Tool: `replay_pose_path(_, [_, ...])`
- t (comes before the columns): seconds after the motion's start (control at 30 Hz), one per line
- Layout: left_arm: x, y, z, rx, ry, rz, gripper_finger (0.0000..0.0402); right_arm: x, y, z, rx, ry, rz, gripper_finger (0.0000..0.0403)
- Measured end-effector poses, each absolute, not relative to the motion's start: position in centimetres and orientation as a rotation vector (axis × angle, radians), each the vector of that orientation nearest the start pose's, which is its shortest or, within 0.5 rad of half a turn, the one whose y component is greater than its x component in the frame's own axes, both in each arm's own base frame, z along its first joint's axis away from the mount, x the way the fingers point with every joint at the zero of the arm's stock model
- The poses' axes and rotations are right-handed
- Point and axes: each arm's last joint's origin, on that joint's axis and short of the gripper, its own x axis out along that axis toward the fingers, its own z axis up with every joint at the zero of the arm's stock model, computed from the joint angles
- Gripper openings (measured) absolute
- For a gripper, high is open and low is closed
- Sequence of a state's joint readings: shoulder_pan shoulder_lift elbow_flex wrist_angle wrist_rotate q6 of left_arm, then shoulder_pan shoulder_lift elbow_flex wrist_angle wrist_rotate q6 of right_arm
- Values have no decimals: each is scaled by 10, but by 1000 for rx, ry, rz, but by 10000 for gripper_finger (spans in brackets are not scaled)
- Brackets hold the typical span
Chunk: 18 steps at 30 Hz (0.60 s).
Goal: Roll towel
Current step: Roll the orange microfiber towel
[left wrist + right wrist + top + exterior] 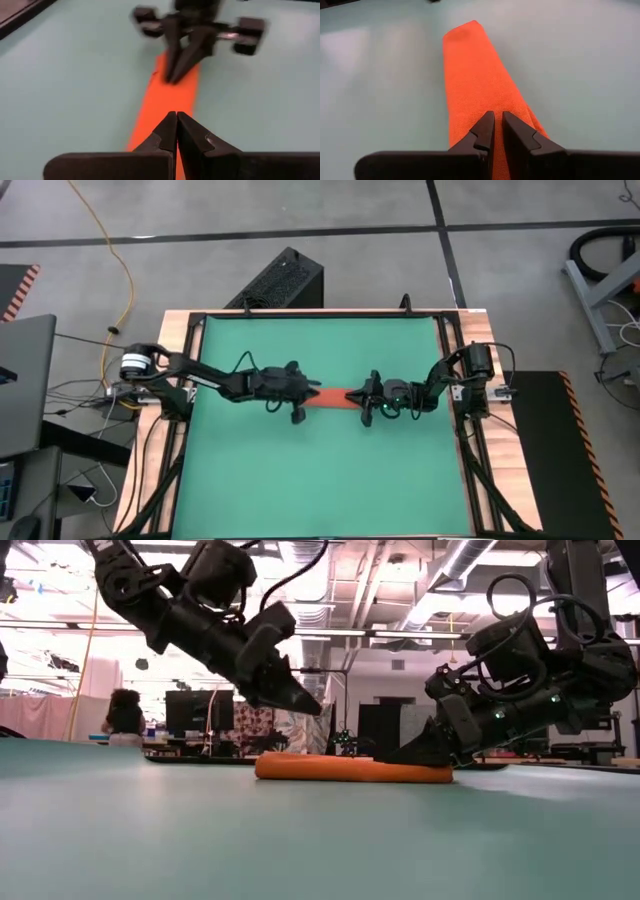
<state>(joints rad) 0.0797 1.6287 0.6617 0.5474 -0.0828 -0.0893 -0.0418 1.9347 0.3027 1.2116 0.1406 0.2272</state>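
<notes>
The orange-red towel [335, 397] lies as a long, thin roll on the green mat [320, 480], mid-table, running left to right; it also shows in the low view [340, 769]. My left gripper [318, 708] is shut and empty, raised above the roll's left end [165, 100]. My right gripper [498, 120] is low at the roll's right end, its fingertips almost together on the cloth. It also shows in the left wrist view [171, 77]. No white tag shows. My right gripper is on the top of the towel's right end [485, 107], fingertips a narrow gap apart with orange cloth showing in the gap. The fingers slant down from the table's right and lie along the roll. The roll lies flat on the mat.
Bare green mat lies on the near and far sides of the roll. A wooden frame [170, 470] borders the mat. A black box [285, 280] stands beyond the far edge. A person [125, 715] shows far off in the room.
</notes>
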Motion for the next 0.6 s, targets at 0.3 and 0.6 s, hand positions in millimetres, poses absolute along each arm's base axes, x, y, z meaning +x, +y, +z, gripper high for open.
replay_pose_path(0.3, [321,31,118,-53,475,199,0,246,-14,63,202,399,-226,58])
replay_pose_path(0.6, [322,40,91,-145,543,225,0,246,-14,61,202,415,-225,58])
